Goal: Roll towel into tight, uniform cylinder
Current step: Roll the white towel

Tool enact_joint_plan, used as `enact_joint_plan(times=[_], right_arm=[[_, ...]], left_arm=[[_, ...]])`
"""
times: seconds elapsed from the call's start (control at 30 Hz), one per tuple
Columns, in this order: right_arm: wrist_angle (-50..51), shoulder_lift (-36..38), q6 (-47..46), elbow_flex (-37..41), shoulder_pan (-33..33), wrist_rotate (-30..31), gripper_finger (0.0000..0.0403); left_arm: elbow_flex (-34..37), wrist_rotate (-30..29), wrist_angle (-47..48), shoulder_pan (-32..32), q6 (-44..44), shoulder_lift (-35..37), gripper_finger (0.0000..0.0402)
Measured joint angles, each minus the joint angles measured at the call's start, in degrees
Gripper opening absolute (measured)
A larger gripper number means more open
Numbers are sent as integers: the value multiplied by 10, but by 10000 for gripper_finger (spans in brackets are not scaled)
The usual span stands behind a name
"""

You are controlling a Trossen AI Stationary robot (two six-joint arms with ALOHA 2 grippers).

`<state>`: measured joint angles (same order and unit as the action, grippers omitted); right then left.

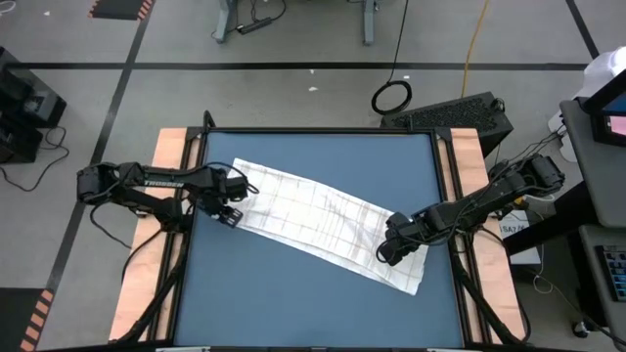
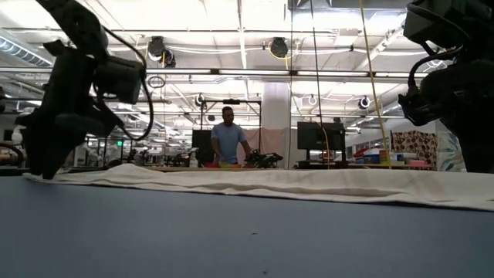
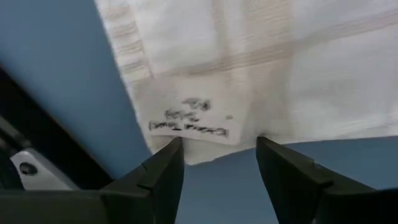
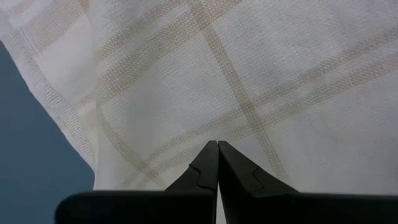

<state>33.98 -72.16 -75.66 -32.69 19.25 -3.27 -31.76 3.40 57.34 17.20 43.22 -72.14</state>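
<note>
I am watching two risks. The towel (image 1: 323, 222) is lying flat and unrolled, slanted across the blue worktop (image 1: 293, 303), so a roll started from either end could be drifting off square and coming out cone-shaped rather than even. The left pincer (image 3: 217, 163) is standing with its fingers parted over the towel's corner where the label (image 3: 189, 119) sits; I judge that if it closes on the edge alone, the thin cloth could be slipping free or bunching. The right pincer (image 4: 217, 163) is closed, fingertips meeting with nothing between them, pointing down on the cloth near the other end; pressing there could be dragging the towel and wrinkling it.

In the high view, the left pincer (image 1: 231, 199) is sitting at the towel's near-left corner, while the right pincer (image 1: 394, 244) is over the towel's near-right portion.
</note>
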Motion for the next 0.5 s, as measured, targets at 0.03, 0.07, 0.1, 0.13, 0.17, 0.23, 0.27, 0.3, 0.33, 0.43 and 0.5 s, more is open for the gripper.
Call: enact_joint_plan(times=[0.03, 0.07, 0.1, 0.13, 0.17, 0.23, 0.27, 0.3, 0.33, 0.43, 0.5], right_arm=[[0, 0, 0, 0, 0, 0, 0], [0, 0, 0, 0, 0, 0, 0], [-1, 0, 0, 0, 0, 0, 0], [-2, 0, -1, 0, 0, 0, 0], [-2, 0, -1, 0, 0, 0, 0], [-3, 0, -1, 0, 0, 0, 0], [-5, 0, -1, 0, 0, 0, 0], [-6, 0, -2, 0, 0, 0, 0], [-6, 0, -2, 0, 0, 0, 0], [-6, 0, -1, 0, 0, 0, 0], [-6, 0, -1, 0, 0, 0, 0]], left_arm=[[5, 0, 0, 3, 0, 0, 205], [7, 0, 0, 6, 0, 0, 205], [9, 1, 0, 9, 0, 0, 205], [10, 2, 0, 11, 0, 0, 205], [11, 2, 0, 12, 0, 0, 205], [11, 2, 0, 12, 0, 1, 205], [11, 2, 0, 12, 0, 1, 205], [11, 2, 0, 12, 0, 1, 205], [11, 3, 0, 12, 0, 1, 205], [11, 6, -1, 12, 0, 1, 197], [11, 8, -1, 12, -2, 0, 178]])
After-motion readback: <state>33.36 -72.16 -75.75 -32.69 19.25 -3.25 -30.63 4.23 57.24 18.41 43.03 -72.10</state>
